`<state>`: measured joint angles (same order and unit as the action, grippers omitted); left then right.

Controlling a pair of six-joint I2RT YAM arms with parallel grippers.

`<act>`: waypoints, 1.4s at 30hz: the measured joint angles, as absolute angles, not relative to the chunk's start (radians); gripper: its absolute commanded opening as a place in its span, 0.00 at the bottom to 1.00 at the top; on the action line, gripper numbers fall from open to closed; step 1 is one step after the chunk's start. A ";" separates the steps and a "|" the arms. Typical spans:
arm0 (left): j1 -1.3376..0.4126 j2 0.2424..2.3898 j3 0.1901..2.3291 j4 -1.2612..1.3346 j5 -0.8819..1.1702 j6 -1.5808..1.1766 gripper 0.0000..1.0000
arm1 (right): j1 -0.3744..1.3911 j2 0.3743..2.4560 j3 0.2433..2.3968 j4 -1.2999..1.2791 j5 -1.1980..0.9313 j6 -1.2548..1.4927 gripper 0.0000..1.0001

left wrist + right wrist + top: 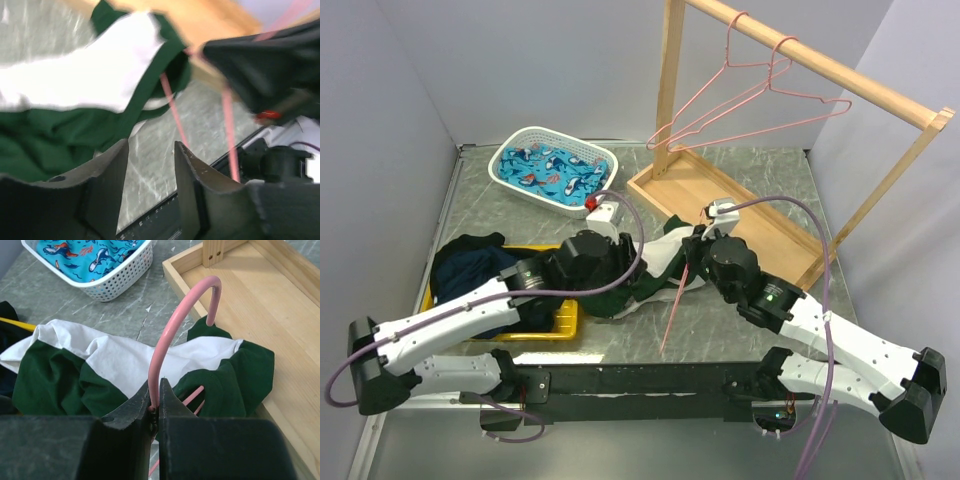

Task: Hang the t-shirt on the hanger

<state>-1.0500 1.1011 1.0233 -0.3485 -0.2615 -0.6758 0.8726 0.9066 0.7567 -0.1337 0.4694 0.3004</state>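
The t-shirt, white with dark green sleeves, lies crumpled on the table between my two grippers. It also shows in the right wrist view and the left wrist view. My right gripper is shut on the neck of a pink wire hanger, whose hook curves up over the shirt. In the top view the right gripper is at the shirt's right edge and a hanger wire slants down toward the front edge. My left gripper is open and empty above bare table, just beside the shirt.
A white basket with blue fish-patterned cloth stands at the back left. A yellow tray with a dark navy garment is at the left. The wooden rail frame holds two more pink hangers over its wooden base at the right.
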 measured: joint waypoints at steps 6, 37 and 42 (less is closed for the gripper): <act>-1.047 1.258 0.997 -0.442 -0.287 -0.783 0.47 | 0.874 0.907 0.744 -0.120 0.490 0.326 0.00; -1.022 1.479 1.002 -0.406 -0.309 -0.828 0.01 | 0.950 1.008 0.866 -0.183 0.701 0.481 0.00; -0.976 1.270 0.946 -0.393 -0.244 -0.830 0.01 | 0.975 1.026 0.940 -0.212 0.790 0.525 0.00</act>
<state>-0.9756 1.2697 0.9459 -0.3927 -0.2440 -0.8295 0.9749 1.0260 0.9401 -0.2115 0.7902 0.5251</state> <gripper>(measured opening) 0.040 0.106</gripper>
